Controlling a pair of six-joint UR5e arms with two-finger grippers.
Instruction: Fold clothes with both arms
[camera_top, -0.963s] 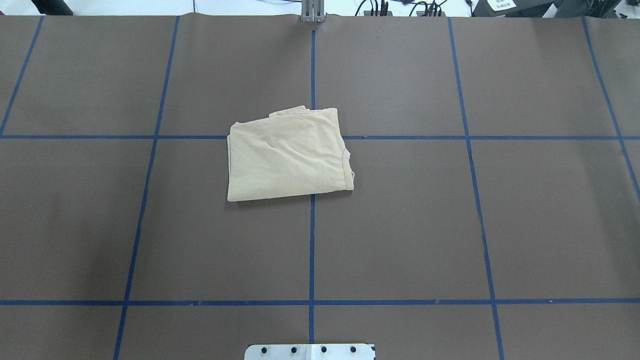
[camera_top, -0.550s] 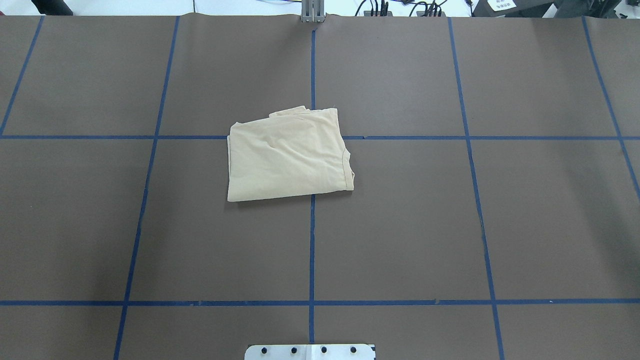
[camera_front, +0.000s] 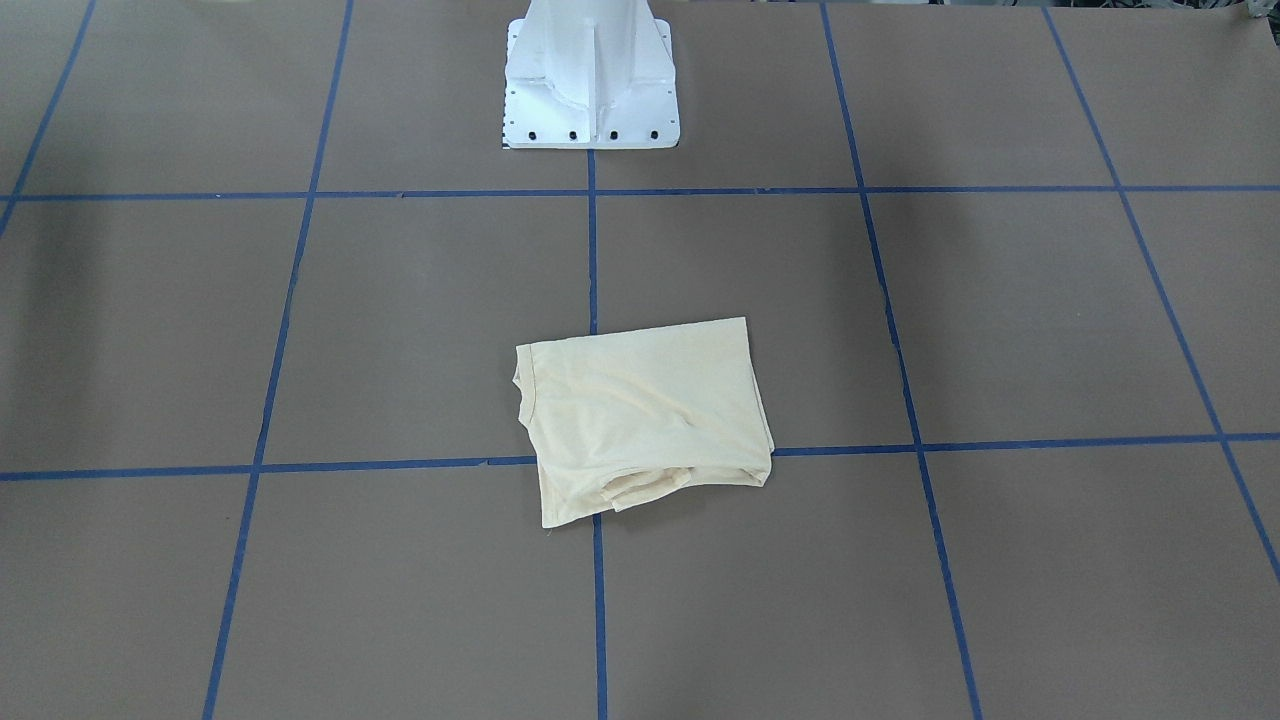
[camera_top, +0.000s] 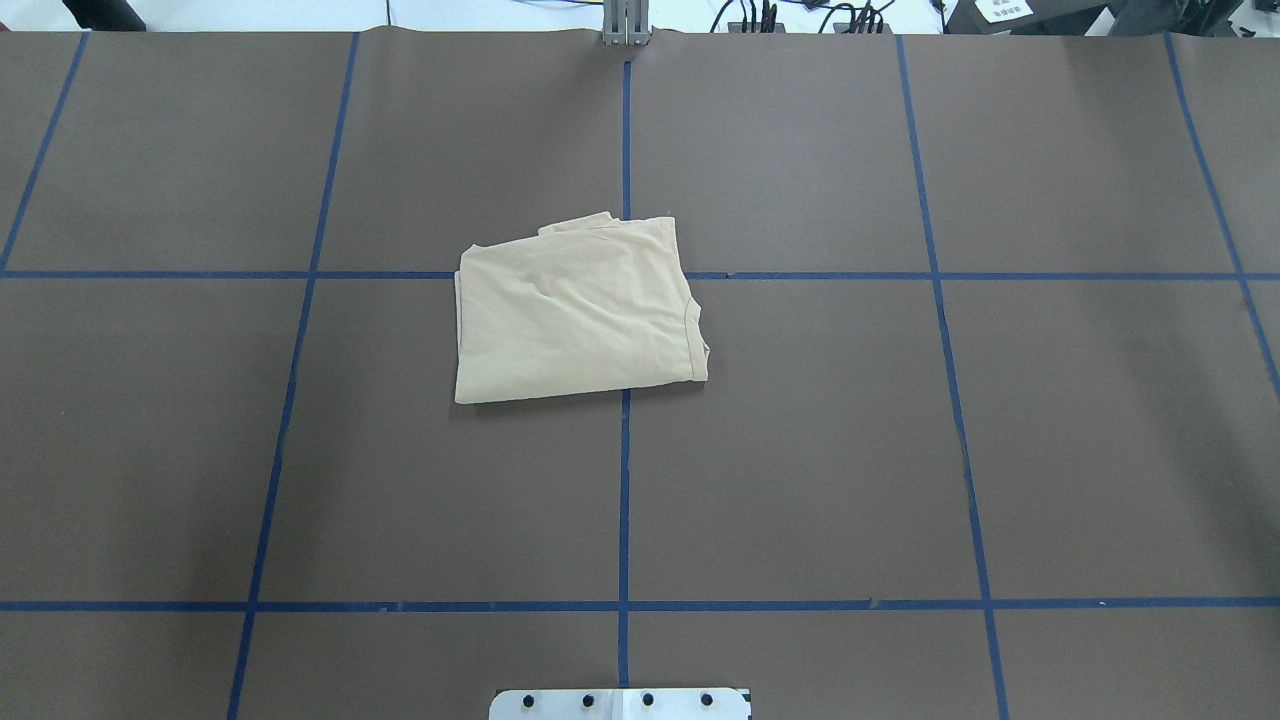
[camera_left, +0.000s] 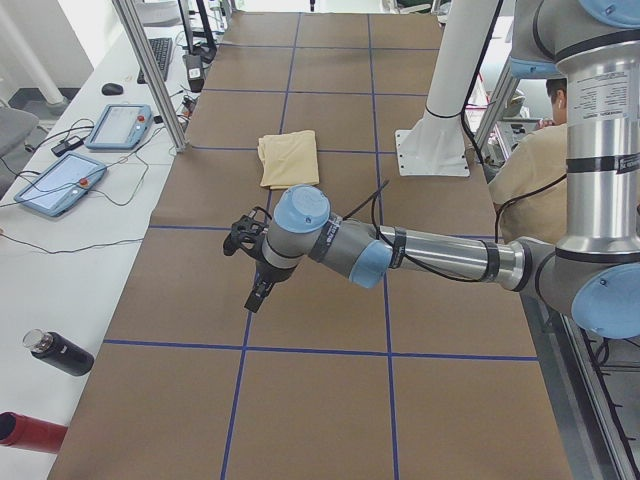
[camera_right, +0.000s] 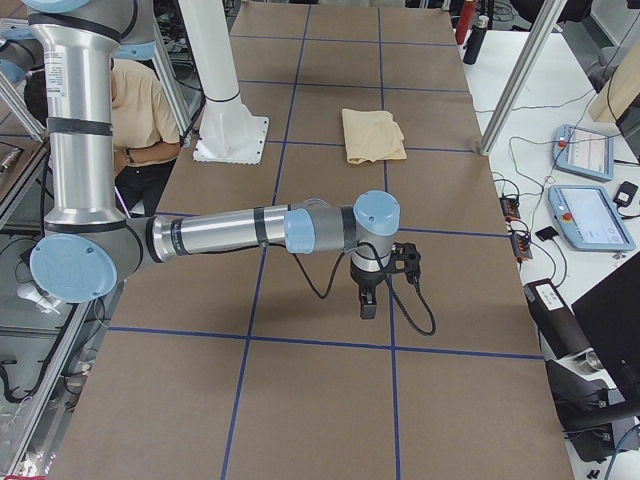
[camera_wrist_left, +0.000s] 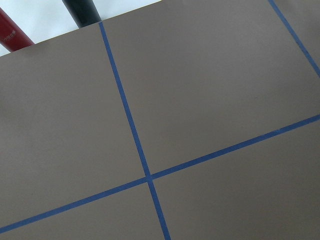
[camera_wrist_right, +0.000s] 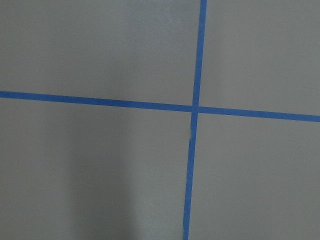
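We've got the folded shirt (camera_top: 575, 310) lying flat on the brown table (camera_top: 900, 450), right over a crossing of the blue tape (camera_top: 624, 500). In the overhead view most of it sits toward 8 o'clock from that crossing. The left gripper (camera_left: 256, 296) and right gripper (camera_right: 367, 303) hang well apart from it, pointing down over bare table. Jaws wide or narrow? We can't tell from the side views.
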